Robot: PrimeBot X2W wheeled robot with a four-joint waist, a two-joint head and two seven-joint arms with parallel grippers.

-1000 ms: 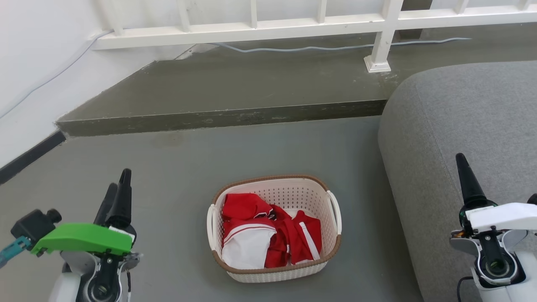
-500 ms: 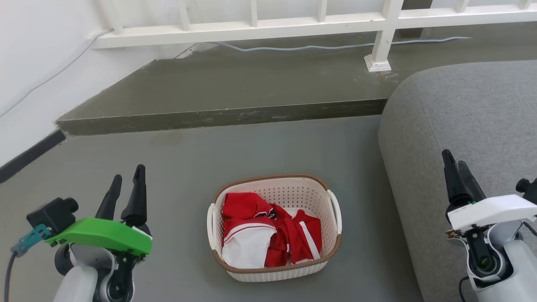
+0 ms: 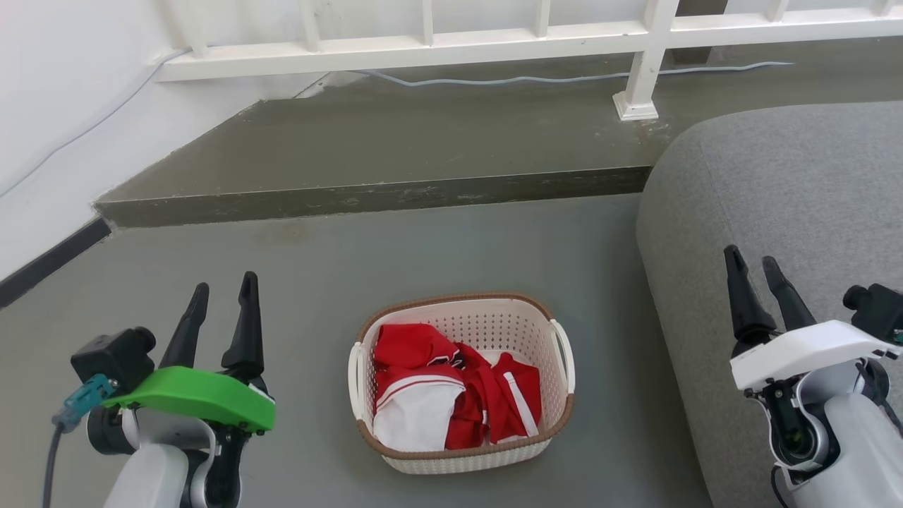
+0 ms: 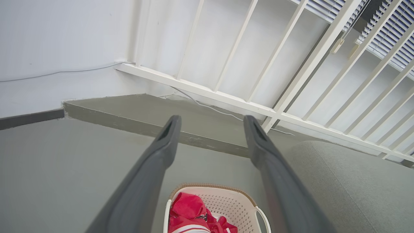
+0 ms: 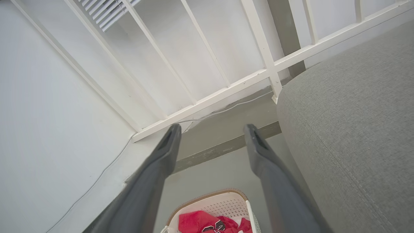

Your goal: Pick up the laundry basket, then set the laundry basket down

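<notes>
Grey floor holds the cream-white plastic laundry basket, not lifted yet. Left gripper, right gripper, fingers wide, must reach handles.

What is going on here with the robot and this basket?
The robot faces the laundry basket, which stands on the floor beside a grey sofa, with red and white clothes inside. Its left gripper and right gripper are both open, one on each side, touching nothing. The basket is not yet lifted.
</notes>
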